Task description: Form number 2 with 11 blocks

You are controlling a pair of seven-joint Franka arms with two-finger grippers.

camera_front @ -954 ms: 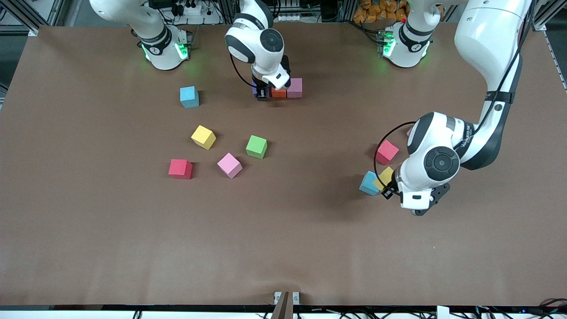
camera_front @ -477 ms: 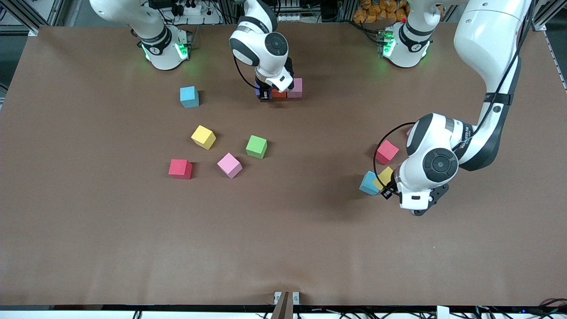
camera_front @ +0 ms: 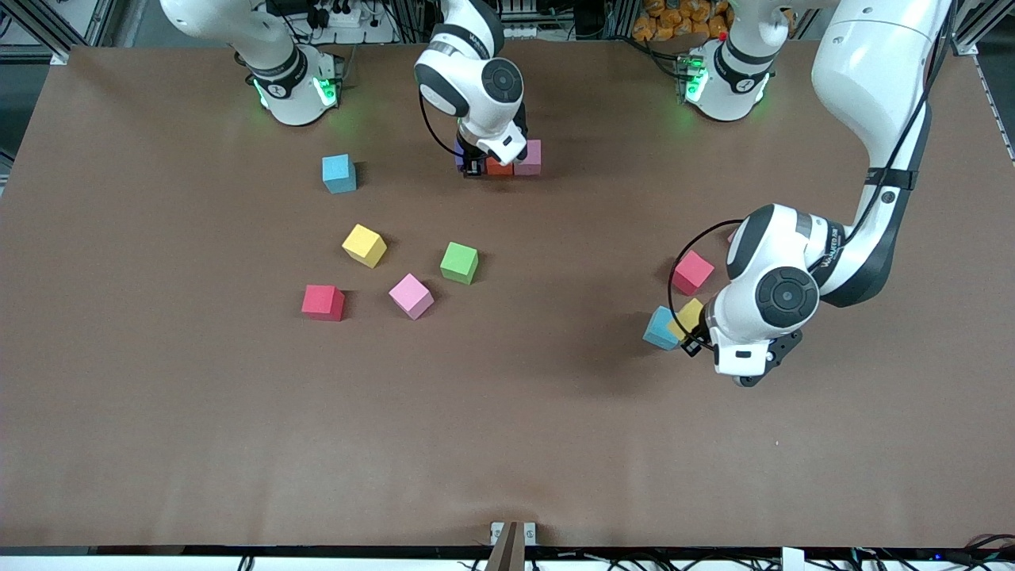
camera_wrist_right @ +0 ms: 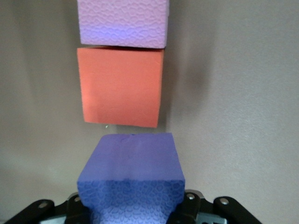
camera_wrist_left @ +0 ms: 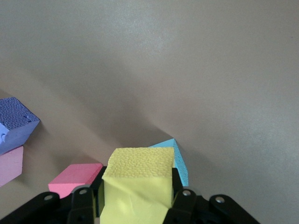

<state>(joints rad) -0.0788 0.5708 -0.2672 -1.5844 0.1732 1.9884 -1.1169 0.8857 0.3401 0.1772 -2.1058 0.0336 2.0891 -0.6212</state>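
The right claw (camera_wrist_right: 133,212), pinching the purple cube (camera_wrist_right: 131,179), could nudge the orange cube (camera_wrist_right: 120,86) askew (they nearly touch); the left claw (camera_wrist_left: 135,205) pinches the yellow cube (camera_wrist_left: 137,184) aloft.

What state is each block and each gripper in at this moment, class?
right gripper: shut on purple block, beside orange block.
left gripper: shut on yellow block.
orange block: flat on the table, touching pink block.
green block: loose on the table.
blue block: loose, upright.
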